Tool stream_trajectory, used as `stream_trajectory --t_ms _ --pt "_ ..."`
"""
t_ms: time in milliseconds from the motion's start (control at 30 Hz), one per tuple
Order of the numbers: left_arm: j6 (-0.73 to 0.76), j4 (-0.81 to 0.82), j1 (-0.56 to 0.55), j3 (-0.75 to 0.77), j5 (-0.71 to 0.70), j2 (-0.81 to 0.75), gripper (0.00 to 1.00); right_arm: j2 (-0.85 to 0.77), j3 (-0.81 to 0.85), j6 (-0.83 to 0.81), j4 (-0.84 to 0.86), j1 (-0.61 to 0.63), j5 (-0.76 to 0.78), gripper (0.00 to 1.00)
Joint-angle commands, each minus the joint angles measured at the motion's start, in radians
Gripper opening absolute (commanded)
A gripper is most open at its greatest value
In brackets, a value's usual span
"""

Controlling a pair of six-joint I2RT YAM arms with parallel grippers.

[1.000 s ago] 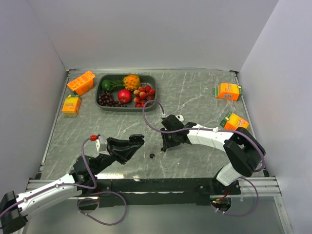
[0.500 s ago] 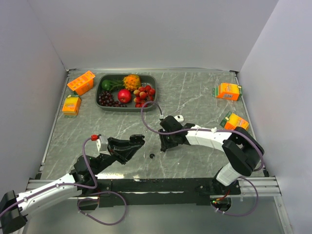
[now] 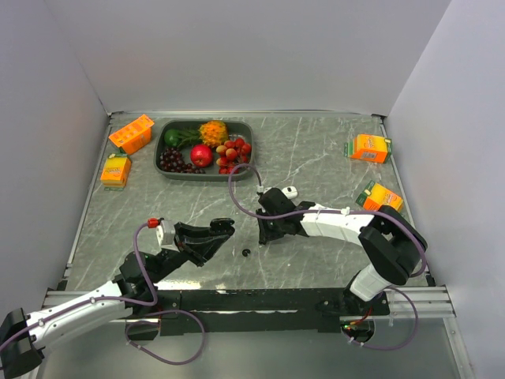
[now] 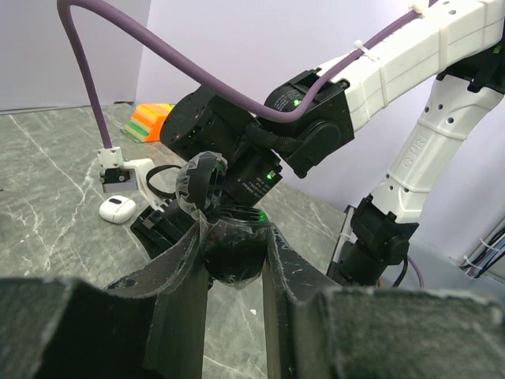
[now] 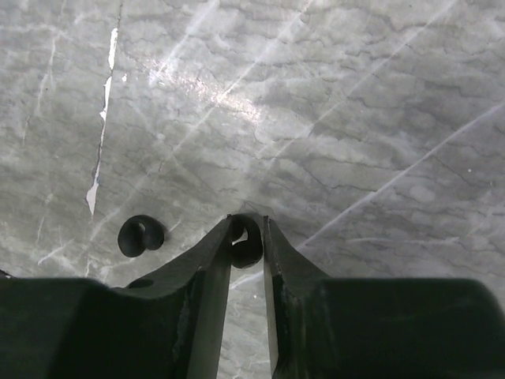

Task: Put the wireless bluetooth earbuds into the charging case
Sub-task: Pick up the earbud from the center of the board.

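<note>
Surveying the top external view: the left end effector (image 3: 223,230) is held well above the grey marbled surface (image 3: 331,158) near its front centre, and its opening cannot be read from this height. The right end effector (image 3: 267,234) points down at the surface just to its right, with the tips hidden beneath the wrist. One loose black earbud (image 3: 246,253) lies on the surface between the two end effectors and slightly nearer the arm bases, touching neither. A white case (image 3: 290,191) rests just beyond the right wrist. A fruit tray (image 3: 158,150) sits at the far left with orange cartons (image 3: 116,170) beside it, and two more cartons lie at the far right

Left wrist view: the left end effector is closed on a black charging case (image 4: 233,257), with a finger pressed to each side and the case held off the surface. A rounded part rises from its top; whether that is an open lid cannot be told. The white case lies on the surface beyond, beside the right arm

Right wrist view: the right end effector is drawn narrow about a second black earbud (image 5: 246,241), which sits between the fingertips with both inner faces against it. Whether it is lifted cannot be told. The loose black earbud lies to the left, apart from the fingers
</note>
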Motion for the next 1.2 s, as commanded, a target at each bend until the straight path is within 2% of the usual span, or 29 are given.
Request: stream_trajectory --t_ms 0,200,367,533,900,1167 --pt "0.002 0.044 -0.007 0.003 -0.003 0.010 0.01 0.020 -0.041 0.001 -0.021 0.016 0.005 0.27" --pt "0.000 0.041 -0.007 0.008 0.000 0.014 0.01 0.004 -0.039 0.002 -0.023 0.019 0.005 0.17" --pt "0.000 0.044 -0.008 0.010 -0.002 0.017 0.01 -0.036 -0.042 0.005 -0.031 0.019 0.005 0.00" --pt "-0.001 0.050 -0.011 0.013 -0.002 0.027 0.01 -0.092 -0.053 0.015 -0.032 0.017 0.007 0.00" --pt "0.009 0.047 -0.013 0.022 -0.014 0.025 0.01 -0.355 -0.079 0.016 -0.018 0.019 0.088 0.00" --pt "0.018 0.062 -0.011 0.037 -0.015 0.039 0.01 -0.656 -0.069 -0.079 0.103 0.029 0.175 0.00"
